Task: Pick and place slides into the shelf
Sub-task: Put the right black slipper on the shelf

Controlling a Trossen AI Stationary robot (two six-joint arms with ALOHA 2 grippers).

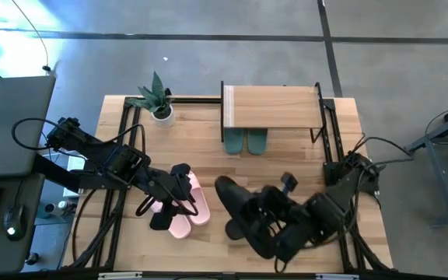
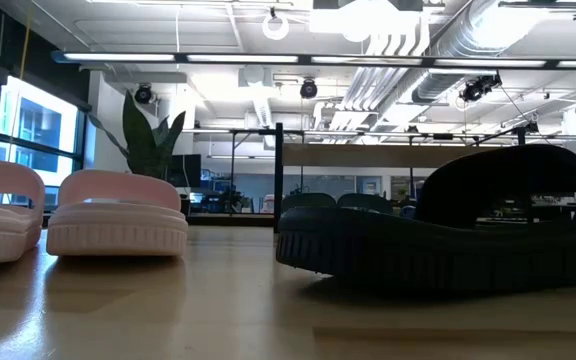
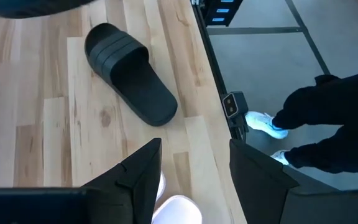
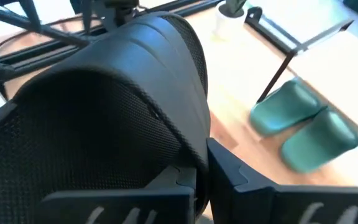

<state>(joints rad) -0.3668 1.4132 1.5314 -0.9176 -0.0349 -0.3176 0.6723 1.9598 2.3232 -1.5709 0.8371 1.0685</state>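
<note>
Shelf [image 1: 274, 107] shelters only a teal pair [image 1: 246, 141]. Right gripper [image 1: 267, 204] clamps a black slide [image 1: 236, 198]; left gripper [image 1: 179, 190], jaws parted, hovers over pink slides [image 1: 191, 208] on the desk [image 1: 208, 140].

My right arm hides one black slide [image 1: 249, 211]; the shelf [image 1: 271, 107] covers the teal slides' [image 1: 246, 141] toes.

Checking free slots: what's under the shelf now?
Under the shelf, a teal pair of slides, heels poking out. The board covers the rest, so anything further back is hidden.
</note>
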